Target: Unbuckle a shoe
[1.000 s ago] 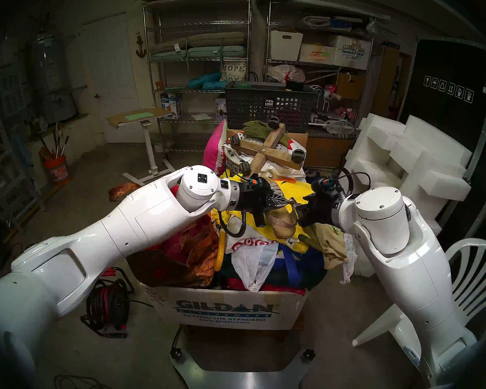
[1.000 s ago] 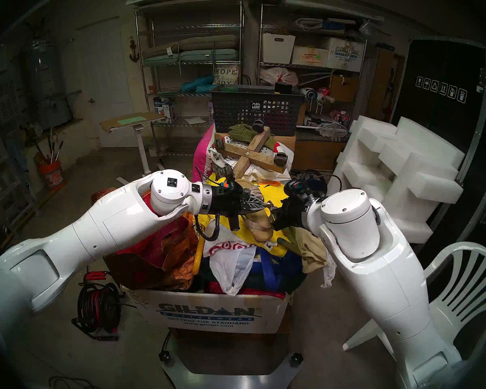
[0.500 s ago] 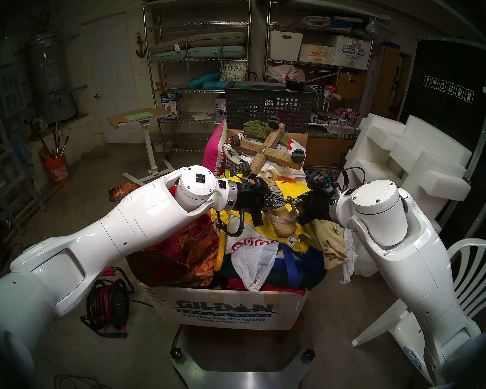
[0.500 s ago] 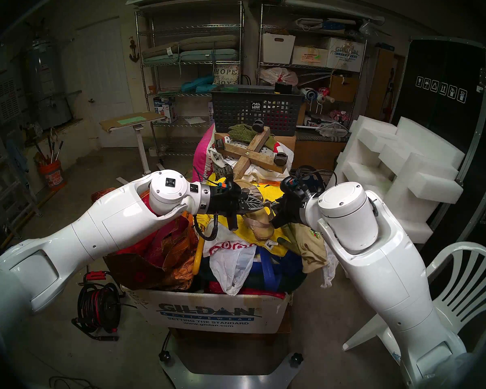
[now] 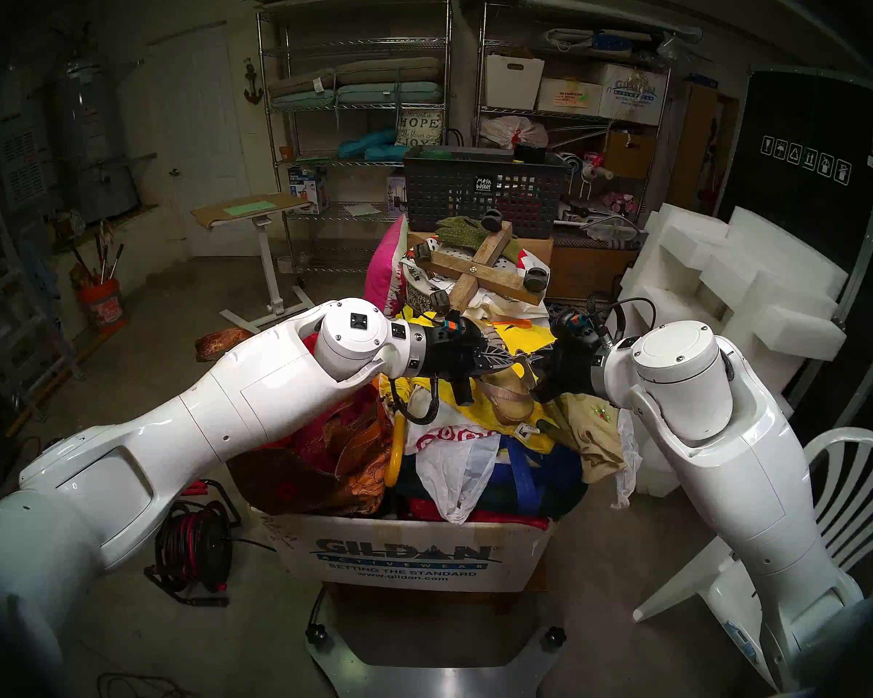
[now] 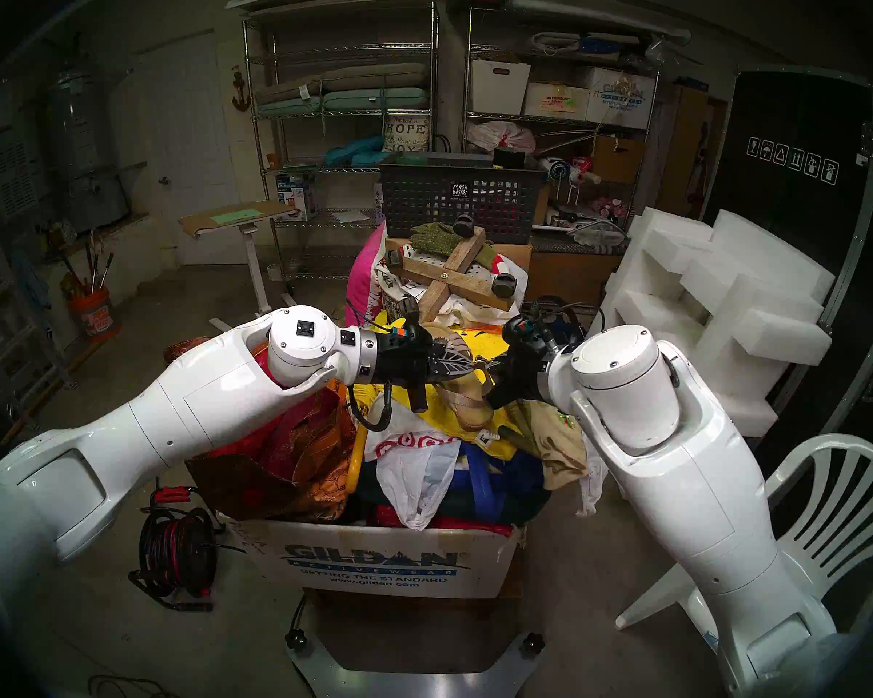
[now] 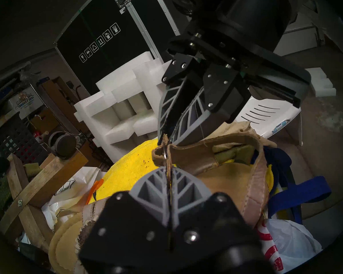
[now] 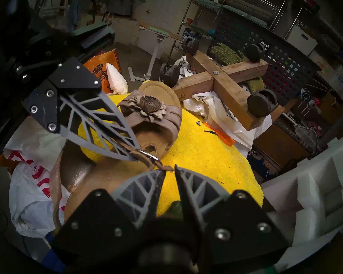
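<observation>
Garage clutter fills the background: two wire shelves (image 5: 354, 128), white foam blocks (image 5: 737, 289) and a white chair (image 5: 858, 485) on my right side. Before me a carton (image 5: 414, 561) overflows with cloth and bags, and on its top lies a yellow towel (image 8: 206, 155).

On this towel I see one sandal (image 5: 512, 400). Its long axis runs away from the robot and a little to the left; the toe with the flower (image 8: 150, 105) points to the far side, the heel comes toward me. The ankle strap (image 7: 167, 168) is lifted up above the heel, with the small buckle (image 8: 150, 156) on it.

My left gripper (image 7: 170, 185) comes from the left, and its fingers are clenched on the strap, just beside the buckle. My right gripper (image 8: 169, 173) comes from the right, its tips at the free end of the strap. Between its two fingers (image 8: 194, 186) a narrow gap shows, and I cannot tell whether they pinch the strap end or only touch it.

Behind the sandal a wooden cross (image 8: 222, 79) with four casters lies on white bags, near the toe. A green glove (image 8: 224, 54) and a dark basket (image 5: 480, 193) are behind it. An orange piece (image 8: 220, 136) lies on the towel to the right. One cable reel (image 5: 192, 551) stands on the floor at left.
</observation>
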Robot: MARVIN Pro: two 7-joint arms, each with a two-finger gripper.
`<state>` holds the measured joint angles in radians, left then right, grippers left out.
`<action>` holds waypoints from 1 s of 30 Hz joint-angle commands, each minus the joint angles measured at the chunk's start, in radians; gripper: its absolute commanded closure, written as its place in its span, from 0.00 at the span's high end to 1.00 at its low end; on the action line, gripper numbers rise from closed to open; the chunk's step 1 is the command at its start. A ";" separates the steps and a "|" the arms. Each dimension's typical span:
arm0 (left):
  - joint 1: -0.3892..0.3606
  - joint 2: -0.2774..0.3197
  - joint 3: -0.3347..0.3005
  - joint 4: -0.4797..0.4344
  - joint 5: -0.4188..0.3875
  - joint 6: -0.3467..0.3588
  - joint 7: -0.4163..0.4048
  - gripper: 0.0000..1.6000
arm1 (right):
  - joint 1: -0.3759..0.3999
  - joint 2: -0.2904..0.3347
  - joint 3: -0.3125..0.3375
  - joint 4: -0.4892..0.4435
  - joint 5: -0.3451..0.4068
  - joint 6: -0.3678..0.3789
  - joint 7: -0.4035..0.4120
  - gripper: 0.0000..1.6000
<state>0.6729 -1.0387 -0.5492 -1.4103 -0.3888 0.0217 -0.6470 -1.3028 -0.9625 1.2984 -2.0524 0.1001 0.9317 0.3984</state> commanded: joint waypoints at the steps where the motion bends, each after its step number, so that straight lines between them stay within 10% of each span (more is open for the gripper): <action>1: -0.012 -0.012 -0.010 -0.007 0.005 -0.004 0.018 0.00 | -0.017 0.010 0.025 -0.053 0.009 -0.001 0.004 0.47; 18: -0.017 -0.004 -0.005 -0.023 -0.005 -0.010 0.001 0.00 | -0.049 0.012 0.039 -0.078 0.015 -0.010 -0.003 0.49; 19: -0.016 -0.004 -0.005 -0.025 -0.005 -0.011 0.001 0.00 | -0.044 0.007 0.034 -0.080 0.014 -0.010 -0.006 0.00; 30: -0.013 -0.004 -0.005 -0.027 -0.006 -0.012 -0.001 0.00 | -0.032 0.000 0.024 -0.082 0.014 -0.012 -0.006 0.00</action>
<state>0.6720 -1.0394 -0.5440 -1.4165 -0.3902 0.0194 -0.6438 -1.3632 -0.9449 1.3313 -2.1083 0.1182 0.9318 0.3983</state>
